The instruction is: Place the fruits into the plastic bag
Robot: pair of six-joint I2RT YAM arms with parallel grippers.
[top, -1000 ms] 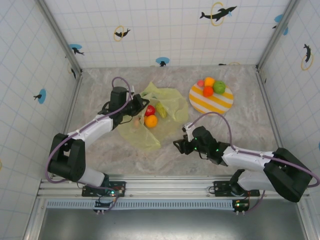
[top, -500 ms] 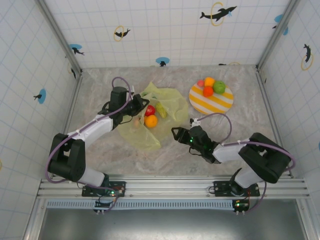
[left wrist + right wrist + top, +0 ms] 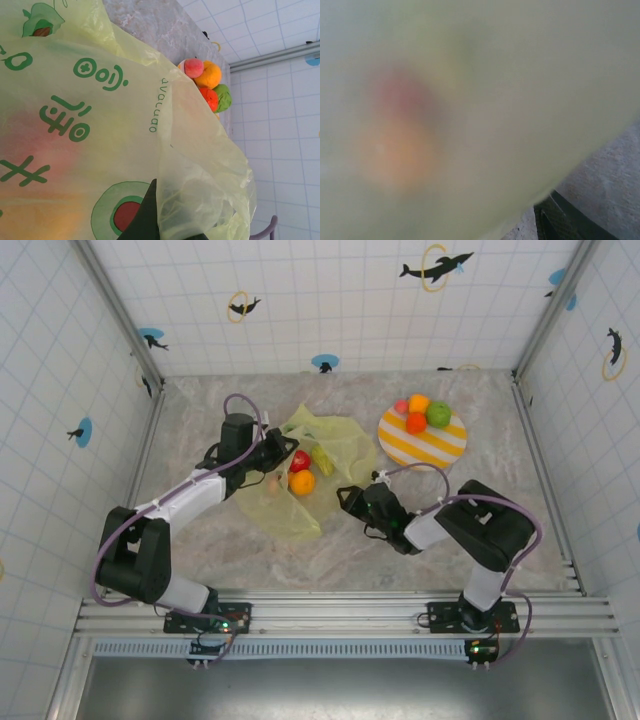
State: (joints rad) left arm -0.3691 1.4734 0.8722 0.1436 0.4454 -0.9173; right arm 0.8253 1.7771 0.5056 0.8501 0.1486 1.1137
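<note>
so about halfway I'd say: the plastic bag (image 3: 288, 512) lies crumpled a bit to 9 o'clock of the table's middle. Through the film I can see a red apple (image 3: 299, 461), an orange (image 3: 301, 482) and a yellowish-green piece (image 3: 322, 458) inside (maybe a paler one at their 9 o'clock side, hard to tell). The other four fruits (image 3: 420, 412) sit piled on the striped plate (image 3: 445, 445) at 2 o'clock from the bag, right next to it, so those are what's left. The left gripper (image 3: 280, 450) is pinched shut on the bag's 10 o'clock edge. The right gripper (image 3: 343, 497) is at its 4 o'clock edge, but the film is blurry against its wrist camera, so I can't tell if the fingers are open or gripping
</note>
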